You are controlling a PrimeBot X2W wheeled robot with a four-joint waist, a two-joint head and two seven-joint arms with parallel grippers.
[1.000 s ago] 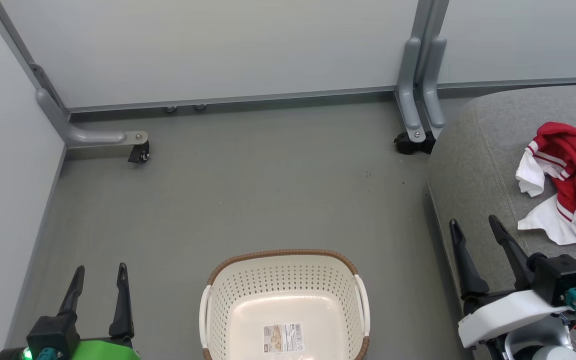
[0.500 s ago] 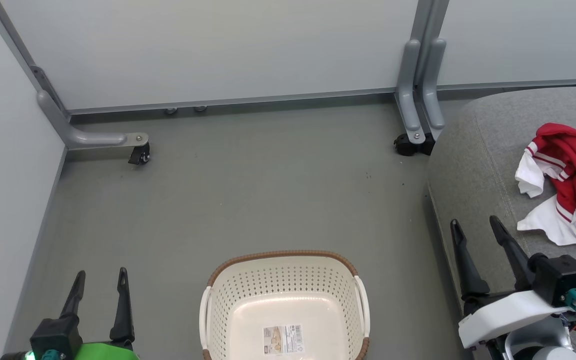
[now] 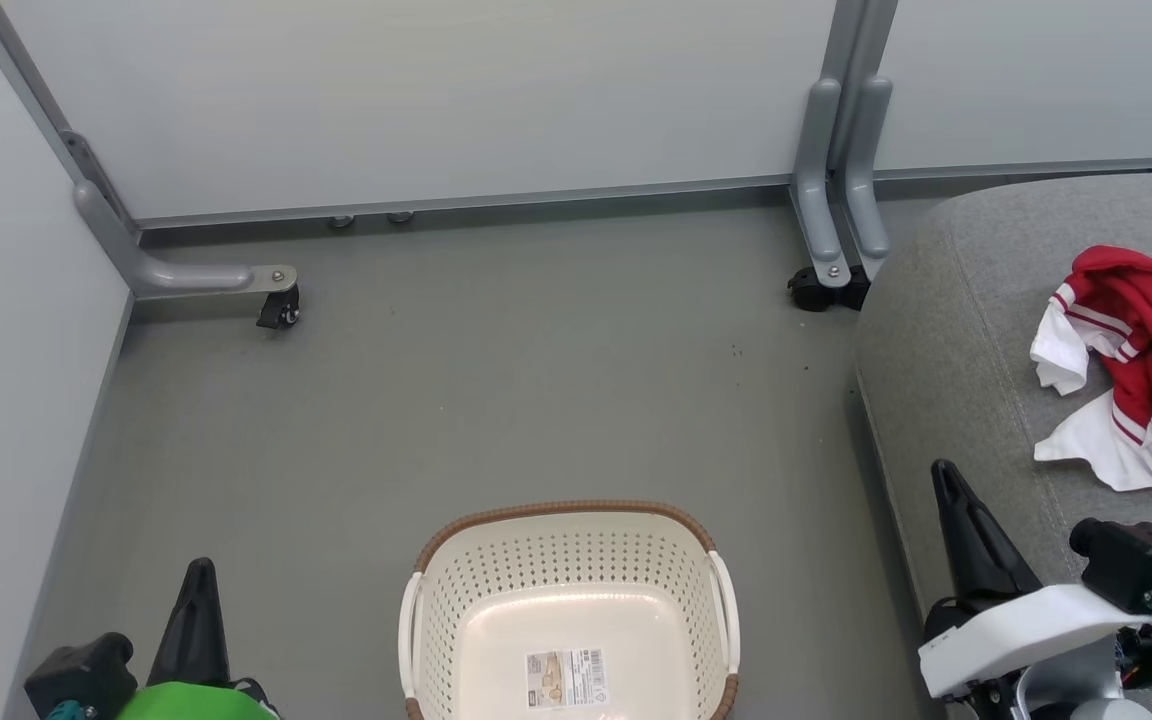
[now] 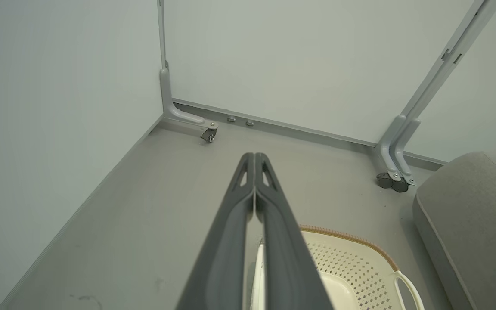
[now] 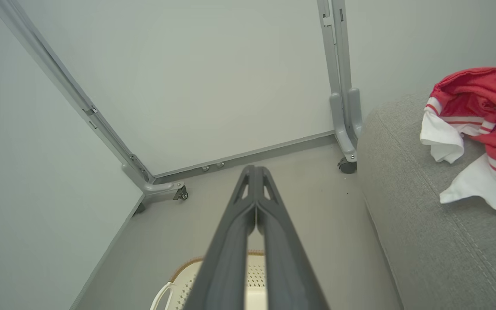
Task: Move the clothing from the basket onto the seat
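Observation:
The red and white clothing [image 3: 1141, 365] [image 5: 480, 129] lies crumpled on the grey seat [image 3: 956, 330] [image 5: 424, 241] at the right. The cream basket [image 3: 568, 570] [image 4: 351, 267] [image 5: 179, 280] with a brown rim stands on the floor at bottom centre, holding nothing but a label sticker [image 3: 564, 678]. My left gripper [image 3: 200, 575] [image 4: 254, 157] is shut at the lower left, beside the basket. My right gripper [image 3: 944, 475] [image 5: 255, 170] is shut at the lower right, over the seat's front edge, short of the clothing.
Pale partition panels close the far side and the left. Their grey feet with castors [image 3: 279, 305] [image 3: 821, 285] stand on the grey floor [image 3: 496, 380]. A seam [image 3: 1006, 390] runs along the seat.
Both grippers have shut; their fingers stood apart in the earlier frames. Both have also dropped lower in the head view. Clothing and basket lie as before.

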